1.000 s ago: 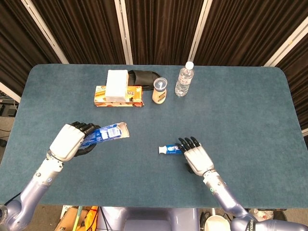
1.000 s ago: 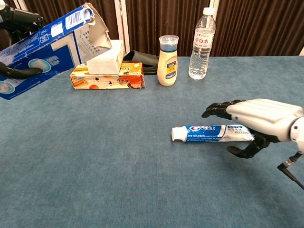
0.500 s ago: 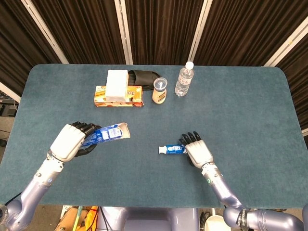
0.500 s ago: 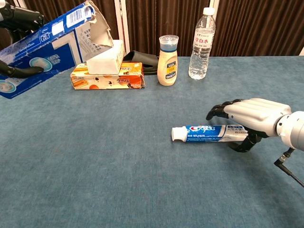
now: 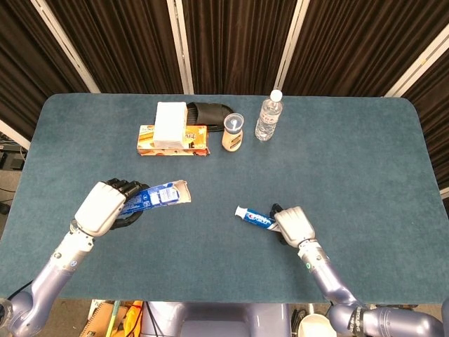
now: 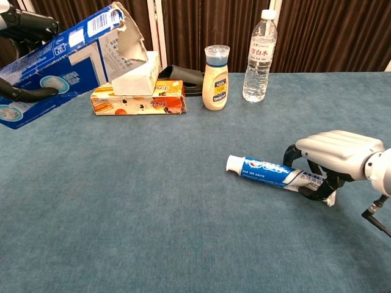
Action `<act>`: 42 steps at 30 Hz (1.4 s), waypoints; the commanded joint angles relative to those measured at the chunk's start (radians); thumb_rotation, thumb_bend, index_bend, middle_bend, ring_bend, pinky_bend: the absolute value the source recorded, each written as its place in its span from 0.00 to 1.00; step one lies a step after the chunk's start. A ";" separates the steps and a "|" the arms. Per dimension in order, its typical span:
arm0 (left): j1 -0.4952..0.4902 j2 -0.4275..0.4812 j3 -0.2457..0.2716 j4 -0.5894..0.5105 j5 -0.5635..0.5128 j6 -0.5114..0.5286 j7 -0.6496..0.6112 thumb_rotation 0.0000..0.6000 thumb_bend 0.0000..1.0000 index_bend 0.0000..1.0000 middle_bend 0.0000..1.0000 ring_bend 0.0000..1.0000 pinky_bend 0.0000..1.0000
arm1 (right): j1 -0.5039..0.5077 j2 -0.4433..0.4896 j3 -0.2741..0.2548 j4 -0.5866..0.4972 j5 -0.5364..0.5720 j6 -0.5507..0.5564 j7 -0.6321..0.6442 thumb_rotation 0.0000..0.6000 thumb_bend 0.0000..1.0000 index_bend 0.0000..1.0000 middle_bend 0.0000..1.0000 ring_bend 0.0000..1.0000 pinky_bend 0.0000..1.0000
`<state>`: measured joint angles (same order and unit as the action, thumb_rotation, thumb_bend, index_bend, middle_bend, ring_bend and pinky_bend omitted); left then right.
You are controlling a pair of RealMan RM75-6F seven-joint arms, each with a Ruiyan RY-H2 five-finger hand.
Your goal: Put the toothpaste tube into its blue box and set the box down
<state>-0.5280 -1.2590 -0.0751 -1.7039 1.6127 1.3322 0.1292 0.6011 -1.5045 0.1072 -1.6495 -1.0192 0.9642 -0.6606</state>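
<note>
From the head camera, dark curtains back a teal table (image 5: 365, 147). The left hand (image 5: 105, 207) grips the blue box (image 5: 158, 195) above it. From the chest camera, the right hand (image 6: 333, 162) clasps the toothpaste tube (image 6: 272, 173) lying on the cloth.

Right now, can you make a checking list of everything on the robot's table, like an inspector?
Surface: teal table, flat felt-like top.
Job's things: toothpaste tube lies tilted, cap end toward the left; blue box held up off the table, open flap end toward the middle.
Clutter: orange carton with a white box on top, black object behind, lidded jar, water bottle.
Hands: left hand grips the blue box; right hand closed around the tube's tail end.
Cables: thin black cable at the right wrist.
Surroundings: dark curtains behind.
</note>
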 commanded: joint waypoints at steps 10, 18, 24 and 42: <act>-0.013 -0.046 -0.018 0.003 -0.029 -0.029 -0.053 1.00 0.42 0.38 0.53 0.52 0.55 | -0.008 0.211 0.058 -0.160 -0.224 0.095 0.142 1.00 0.55 1.00 0.85 0.77 0.83; -0.049 -0.111 -0.037 0.031 -0.052 -0.079 -0.069 1.00 0.42 0.38 0.53 0.52 0.55 | -0.012 0.394 0.114 -0.182 -0.383 0.159 0.269 1.00 0.55 1.00 0.85 0.77 0.83; -0.071 -0.207 -0.065 0.110 -0.056 -0.071 -0.127 1.00 0.42 0.38 0.53 0.52 0.55 | -0.011 0.504 0.154 -0.139 -0.461 0.199 0.391 1.00 0.55 1.00 0.85 0.77 0.83; -0.149 -0.216 -0.092 0.123 -0.073 -0.168 -0.066 1.00 0.42 0.38 0.53 0.52 0.55 | 0.057 0.652 0.135 0.137 -0.928 0.396 0.591 1.00 0.55 1.00 0.85 0.77 0.83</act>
<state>-0.6748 -1.4774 -0.1661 -1.5760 1.5442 1.1678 0.0593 0.6382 -0.8585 0.2552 -1.5639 -1.8759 1.3102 -0.0785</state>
